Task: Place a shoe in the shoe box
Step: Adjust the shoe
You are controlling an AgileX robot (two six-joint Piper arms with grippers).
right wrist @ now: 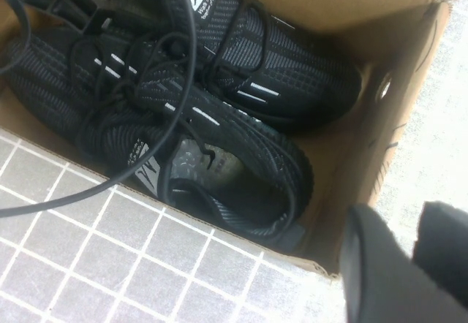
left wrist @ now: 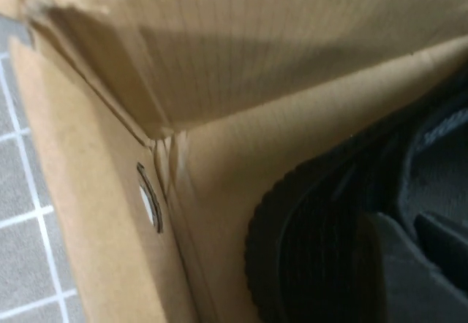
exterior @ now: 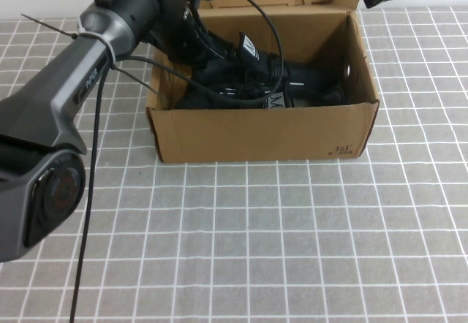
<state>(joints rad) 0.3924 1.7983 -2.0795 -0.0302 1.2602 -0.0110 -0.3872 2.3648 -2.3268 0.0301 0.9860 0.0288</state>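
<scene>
Left gripper (exterior: pixel 191 27) reaching down into the far-left corner of the shoe box (exterior: pixel 256 137), hidden behind the arm; cannot tell how its fingers stand or whether anything is held. Inside the brown cardboard box, two black sneakers side by side: the shoe (right wrist: pixel 248 52) along the far wall, its pair-mate (right wrist: pixel 183 147) nearer, grey lining showing. Right gripper (right wrist: pixel 413 257) hovering above the box's far-right corner, fingers slightly open, empty.

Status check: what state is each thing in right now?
shoe box: lid flap open.
shoe: inside the box, rear side.
second shoe: inside too, along the front wall.
left end effector: down in the box's left end.
right end effector: slightly open, empty, over the box's right end.
</scene>
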